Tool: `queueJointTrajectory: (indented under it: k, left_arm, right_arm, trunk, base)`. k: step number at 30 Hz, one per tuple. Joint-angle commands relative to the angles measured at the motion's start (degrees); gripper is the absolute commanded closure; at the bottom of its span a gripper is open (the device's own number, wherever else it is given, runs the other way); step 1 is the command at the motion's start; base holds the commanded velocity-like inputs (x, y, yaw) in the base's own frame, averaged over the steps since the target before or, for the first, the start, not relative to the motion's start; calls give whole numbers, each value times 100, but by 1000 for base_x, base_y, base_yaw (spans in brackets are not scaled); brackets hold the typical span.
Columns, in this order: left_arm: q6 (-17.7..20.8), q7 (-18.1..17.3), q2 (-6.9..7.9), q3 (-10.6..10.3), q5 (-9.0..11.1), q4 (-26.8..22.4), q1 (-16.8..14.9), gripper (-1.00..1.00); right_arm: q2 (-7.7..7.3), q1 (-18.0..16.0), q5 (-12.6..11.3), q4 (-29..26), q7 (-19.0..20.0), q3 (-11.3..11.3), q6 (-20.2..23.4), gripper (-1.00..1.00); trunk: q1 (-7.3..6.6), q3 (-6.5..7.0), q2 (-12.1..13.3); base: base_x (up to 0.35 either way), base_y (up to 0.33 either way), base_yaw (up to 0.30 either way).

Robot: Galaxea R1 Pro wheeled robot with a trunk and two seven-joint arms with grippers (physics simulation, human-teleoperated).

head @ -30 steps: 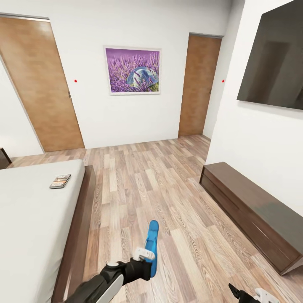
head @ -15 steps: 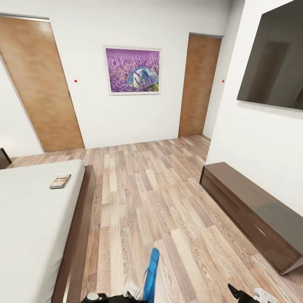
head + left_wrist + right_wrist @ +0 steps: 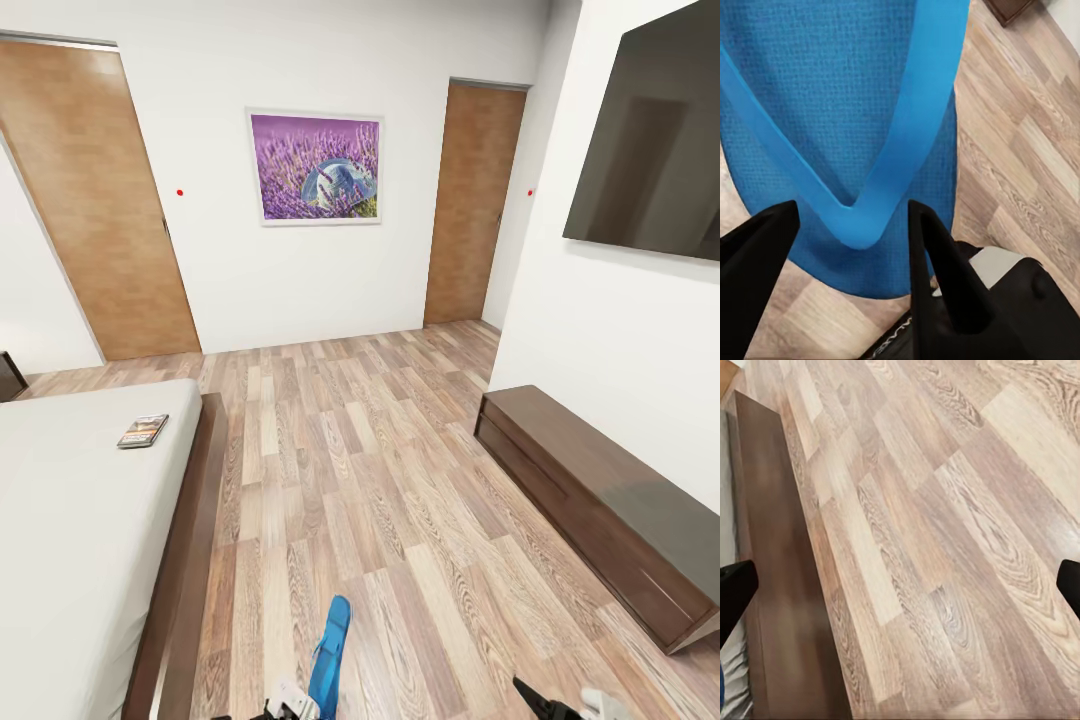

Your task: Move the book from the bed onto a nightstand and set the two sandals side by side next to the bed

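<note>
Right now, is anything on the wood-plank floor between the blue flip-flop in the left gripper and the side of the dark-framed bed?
Nothing visible: the bright blue flip-flop sandal, gripped by the left gripper, hangs over bare brown wood-plank floor, and the boards beside the dark brown bed frame show no obstacle.

Pretty bright, even light all over, no hard shadows anywhere. The floor has a soft sheen, and the dark wall screen shows faint reflections. Straight lines bend near the head view's edges. Wrist views look slightly soft.
</note>
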Motion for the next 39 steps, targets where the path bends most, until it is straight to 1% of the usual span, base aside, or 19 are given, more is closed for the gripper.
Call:
queueJointTrajectory:
  k: [1, 6, 10, 13, 15, 16, 17, 19, 20, 22, 25, 27, 28, 30, 33, 34, 35, 37, 39]
  left_arm:
    - [-36, 176, 2, -52, 35, -1, -5, 100]
    - [-22, 1567, -82, -31, 61, -16, -5, 100]
    - [-17, 2228, -170, -27, 65, -27, -5, 100]
    - [-3, 2345, -275, -28, 69, -20, -5, 100]
    - [5, 2233, -303, -28, 70, -25, -5, 100]
    - [16, 2009, -314, -28, 70, -30, -5, 100]
    - [142, 1138, -325, -22, 67, -30, -5, 100]
    - [419, 72, -328, -12, 55, -17, -5, 100]
    - [527, -280, -321, -5, 50, -12, -5, 100]
    - [635, -599, -300, 2, 48, -7, -5, 100]
    - [675, -572, -252, 1, 48, -5, -5, 100]
    - [685, -371, -222, -4, 48, -4, -5, 100]
    - [690, -102, -208, -16, 48, 1, -5, 100]
    - [690, 138, -198, -25, 48, 16, -5, 100]
    - [667, 278, -199, -38, 44, 190, -5, 100]
    - [503, 319, -205, -44, 41, 428, -5, 100]
    - [338, 329, -207, -45, 40, 537, -5, 100]
    - [88, 339, -208, -45, 45, 659, -5, 100]
    - [-7, 342, -213, -46, 49, 700, -5, 100]
  right_arm:
    - [1, -5, -58, 23, 41, -5, 57, -100]
    - [1, -3, -59, 59, 66, 4, 53, -100]
    - [1, -4, -59, 62, 66, 4, 52, -100]
    - [2, -2, -59, 63, 65, 5, 52, -100]
    - [1, -1, -59, 63, 67, 5, 52, -100]
    - [1, -2, -61, 63, 67, 5, 54, -100]
    - [1, -3, -63, 63, 73, 5, 58, -100]
    - [1, -2, -64, 63, 76, 5, 60, -100]
    - [1, -2, -64, 63, 76, 5, 60, -100]
    - [1, 0, -64, 65, 77, 5, 61, -100]
    - [1, -4, -64, 64, 77, 5, 61, -100]
    - [1, -5, -64, 66, 77, 5, 61, -100]
    - [1, -4, -64, 76, 74, 5, 59, -100]
    - [1, -2, -64, 89, 68, 10, 51, -100]
    - [1, -2, -64, 281, 53, 14, 44, -100]
    - [1, -3, -64, 698, 47, 3, 4, -100]
    - [4, -3, -63, 899, 45, -3, -67, -100]
    - [7, -4, -64, 1111, 43, -9, -201, -100]
    - [5, -6, -64, 1183, 43, -11, -258, -100]
  trunk:
    - [0, -6, -4]
    - [0, -6, -4]
    - [0, -6, -4]
    - [0, -6, -4]
    - [0, -6, -4]
    - [0, -6, -4]
    - [0, -6, -4]
    - [0, -6, -4]
    - [0, -6, -4]
    - [0, -6, -4]
    - [0, -6, -4]
    - [0, -6, -4]
    - [0, -6, -4]
    - [0, -6, -4]
    - [0, -6, -4]
    - [0, -6, -4]
    - [0, -6, -4]
    - [0, -6, -4]
    - [0, -6, -4]
  base:
    - [0, 0, 0]
    - [0, 0, 0]
    - [0, 0, 0]
    - [0, 0, 0]
    - [0, 0, 0]
    - [0, 0, 0]
    - [0, 0, 0]
    - [0, 0, 0]
    - [0, 0, 0]
    - [0, 0, 0]
    - [0, 0, 0]
    - [0, 0, 0]
    - [0, 0, 0]
    - [0, 0, 0]
    - [0, 0, 0]
    - [0, 0, 0]
    - [0, 0, 0]
    - [0, 0, 0]
    - [0, 0, 0]
